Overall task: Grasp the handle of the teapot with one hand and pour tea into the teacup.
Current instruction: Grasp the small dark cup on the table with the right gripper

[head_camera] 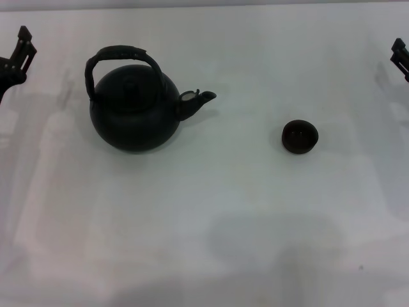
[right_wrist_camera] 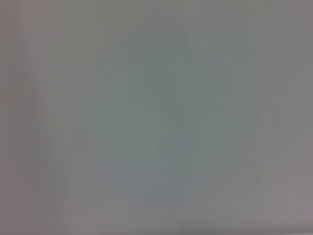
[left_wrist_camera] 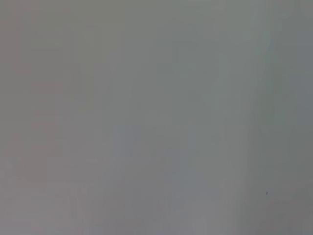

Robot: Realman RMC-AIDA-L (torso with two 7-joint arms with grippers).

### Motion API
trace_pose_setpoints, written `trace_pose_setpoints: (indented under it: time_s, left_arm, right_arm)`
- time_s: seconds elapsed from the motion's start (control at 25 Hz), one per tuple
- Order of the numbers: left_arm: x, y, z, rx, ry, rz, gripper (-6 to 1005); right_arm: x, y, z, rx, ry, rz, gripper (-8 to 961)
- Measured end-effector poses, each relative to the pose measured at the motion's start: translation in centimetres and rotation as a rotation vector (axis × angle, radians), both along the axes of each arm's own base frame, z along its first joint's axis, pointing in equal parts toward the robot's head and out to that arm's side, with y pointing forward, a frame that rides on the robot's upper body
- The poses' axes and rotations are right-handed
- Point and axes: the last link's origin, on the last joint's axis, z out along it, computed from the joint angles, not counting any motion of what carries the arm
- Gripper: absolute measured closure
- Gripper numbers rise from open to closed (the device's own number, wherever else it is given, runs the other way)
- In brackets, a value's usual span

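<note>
The round matte black teapot (head_camera: 134, 109) stands upright on the white table at the left of the head view, its short spout (head_camera: 199, 100) pointing right. Its dark arched handle (head_camera: 120, 56) loops over the lid. The small dark teacup (head_camera: 300, 137) sits apart to the right of the spout. My left gripper (head_camera: 18, 54) is at the far left edge, well left of the teapot and holding nothing. My right gripper (head_camera: 399, 56) is at the far right edge, far from the teacup. Both wrist views show only blank pale surface.
The white table (head_camera: 204, 217) spreads across the whole head view, with a faint shadow near its front middle. No other objects show.
</note>
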Motion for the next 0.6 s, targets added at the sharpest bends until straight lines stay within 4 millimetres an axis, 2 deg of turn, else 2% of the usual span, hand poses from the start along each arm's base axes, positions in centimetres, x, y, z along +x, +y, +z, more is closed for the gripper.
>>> trace_pose_setpoints:
  time_s: [0.44,0.6]
  left_arm:
    - [0.0,-0.1,-0.1,-0.002,-0.005,0.004,197]
    - [0.0,-0.1,-0.1,-0.004,-0.007,0.003,197]
  right_arm:
    - [-0.9,0.2,0.1,0.016,0.115,0.035,100]
    - [-2.1,1.1,0.1,-0.023,0.158,0.081,105]
